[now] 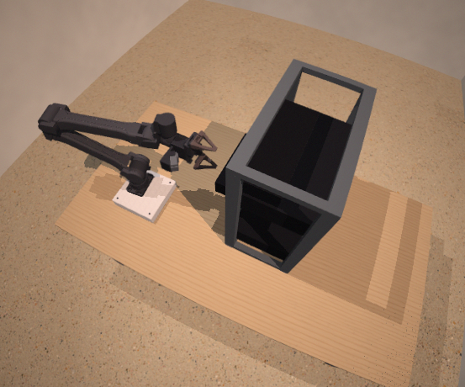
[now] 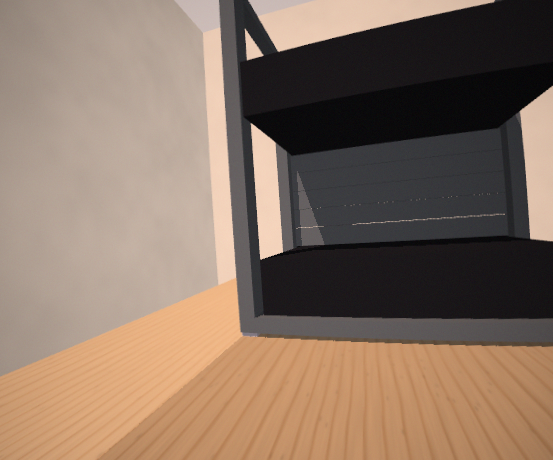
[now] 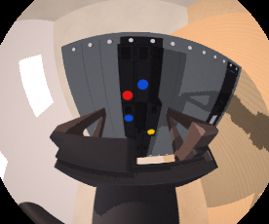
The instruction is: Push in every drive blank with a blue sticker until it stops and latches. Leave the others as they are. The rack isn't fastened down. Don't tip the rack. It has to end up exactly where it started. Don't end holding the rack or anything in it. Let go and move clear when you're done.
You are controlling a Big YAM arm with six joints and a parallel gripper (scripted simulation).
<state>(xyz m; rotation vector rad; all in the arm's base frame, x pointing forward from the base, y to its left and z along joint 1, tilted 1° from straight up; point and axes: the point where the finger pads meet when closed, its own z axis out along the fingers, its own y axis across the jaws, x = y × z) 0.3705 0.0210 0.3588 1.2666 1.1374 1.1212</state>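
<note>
End effector (image 1: 205,154), fingers spread and grasping nothing, faces the rack (image 1: 237,168) just beside it, whose two blue-stickered blanks (image 3: 142,84) lie straight ahead.

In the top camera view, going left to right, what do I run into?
arm elbow → white base plate → open gripper → grey rack
</note>
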